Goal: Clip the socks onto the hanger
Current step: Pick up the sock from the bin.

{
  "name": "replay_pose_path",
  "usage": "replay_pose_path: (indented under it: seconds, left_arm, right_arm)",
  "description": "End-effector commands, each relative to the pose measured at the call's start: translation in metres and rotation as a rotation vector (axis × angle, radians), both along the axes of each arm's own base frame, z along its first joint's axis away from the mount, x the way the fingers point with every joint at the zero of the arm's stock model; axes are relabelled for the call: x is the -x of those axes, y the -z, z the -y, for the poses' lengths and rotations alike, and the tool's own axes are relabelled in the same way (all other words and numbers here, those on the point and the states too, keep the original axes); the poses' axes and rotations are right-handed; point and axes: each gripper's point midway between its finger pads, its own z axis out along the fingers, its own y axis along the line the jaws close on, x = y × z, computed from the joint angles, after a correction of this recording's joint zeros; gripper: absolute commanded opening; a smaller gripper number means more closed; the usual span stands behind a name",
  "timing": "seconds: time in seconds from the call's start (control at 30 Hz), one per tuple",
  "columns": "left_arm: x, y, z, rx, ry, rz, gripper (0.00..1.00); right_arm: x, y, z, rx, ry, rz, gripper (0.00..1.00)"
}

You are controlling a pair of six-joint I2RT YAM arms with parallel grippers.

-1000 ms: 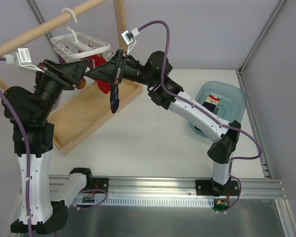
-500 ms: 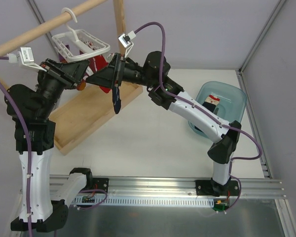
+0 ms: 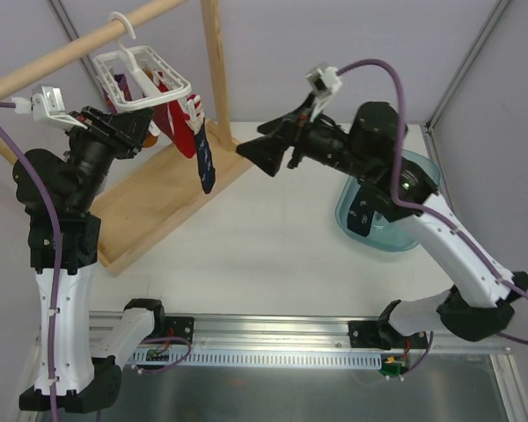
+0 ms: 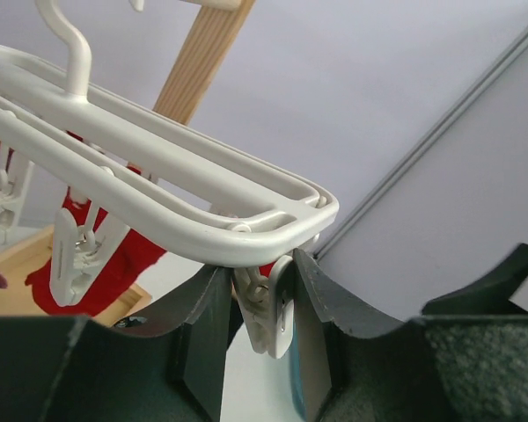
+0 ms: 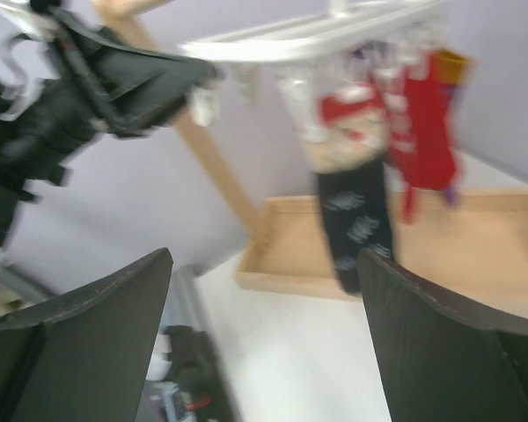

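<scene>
The white grid hanger [image 3: 150,77] hangs by its hook from the wooden rod. One navy sock [image 3: 205,163] with a red-and-white cuff dangles from a clip on the hanger's right side, touched by neither gripper. In the left wrist view my left gripper [image 4: 260,325] is shut on a small white clip [image 4: 269,303] under the corner of the hanger [image 4: 167,176]. From above, the left gripper [image 3: 143,134] sits at the hanger's left. My right gripper [image 3: 262,155] stands open and holds nothing, to the right of the sock. Its wrist view shows the right gripper [image 5: 264,259] facing the sock [image 5: 356,220].
Bright red socks [image 3: 170,117] hang on the hanger behind the navy one. The wooden frame has a slanted rod [image 3: 66,51], a post [image 3: 215,53] and a tray base [image 3: 154,211]. A teal basin [image 3: 370,227] sits at the right, largely under the right arm.
My right gripper has opened, let go of the navy sock and drawn back to the right. The sock now hangs from the hanger alone. The left gripper has closed further on the clip.
</scene>
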Motion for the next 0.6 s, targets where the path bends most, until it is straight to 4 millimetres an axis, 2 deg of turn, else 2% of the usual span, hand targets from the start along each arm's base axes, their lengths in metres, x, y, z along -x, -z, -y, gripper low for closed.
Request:
replay_pose_path:
  seconds: [0.0, 0.03, 0.07, 0.1, 0.2, 0.23, 0.27, 0.3, 0.37, 0.4, 0.43, 0.47, 0.5, 0.57]
  left_arm:
    - [-0.004, -0.004, -0.018, -0.05, -0.105, 0.042, 0.09]
    - [-0.006, -0.002, -0.02, -0.057, -0.114, 0.038, 0.09]
    - [-0.008, -0.001, -0.022, -0.06, -0.126, 0.036, 0.09]
    - [-0.01, 0.0, -0.023, -0.062, -0.134, 0.032, 0.08]
    - [-0.015, 0.003, -0.027, -0.066, -0.157, 0.025, 0.07]
    - [-0.015, 0.003, -0.028, -0.068, -0.161, 0.024, 0.07]
    - [-0.017, 0.003, -0.027, -0.071, -0.158, 0.022, 0.07]
    - [-0.016, 0.001, -0.027, -0.075, -0.156, 0.027, 0.06]
    - [-0.018, 0.002, -0.026, -0.083, -0.152, 0.026, 0.06]
    - [-0.019, 0.001, -0.027, -0.085, -0.155, 0.028, 0.06]
    - [-0.019, 0.002, -0.027, -0.086, -0.157, 0.025, 0.05]
    - [-0.018, 0.001, -0.026, -0.09, -0.154, 0.029, 0.05]
    - [-0.017, 0.0, -0.026, -0.09, -0.151, 0.033, 0.05]
    - [-0.014, -0.001, -0.025, -0.096, -0.145, 0.039, 0.05]
  right_arm:
    - [-0.043, 0.05, 0.07, 0.169, 0.331, 0.001, 0.9]
    - [-0.062, 0.062, 0.095, 0.185, 0.423, -0.024, 0.9]
    - [-0.058, 0.056, 0.12, 0.156, 0.483, -0.019, 0.9]
    - [-0.078, 0.093, 0.147, 0.209, 0.6, -0.082, 0.91]
    - [-0.083, 0.118, 0.206, 0.25, 0.804, -0.098, 0.91]
    - [-0.088, 0.146, 0.227, 0.321, 0.874, -0.136, 0.92]
    - [-0.088, 0.158, 0.242, 0.349, 0.923, -0.16, 0.92]
    - [-0.092, 0.166, 0.266, 0.388, 0.995, -0.165, 0.92]
    - [-0.095, 0.198, 0.287, 0.443, 1.054, -0.23, 0.92]
    - [-0.099, 0.21, 0.304, 0.449, 1.095, -0.262, 0.92]
    - [-0.103, 0.218, 0.309, 0.443, 1.104, -0.28, 0.92]
    - [-0.104, 0.238, 0.315, 0.466, 1.105, -0.321, 0.92]
    - [-0.106, 0.247, 0.325, 0.463, 1.114, -0.355, 0.92]
    - [-0.115, 0.268, 0.332, 0.437, 1.129, -0.415, 0.92]
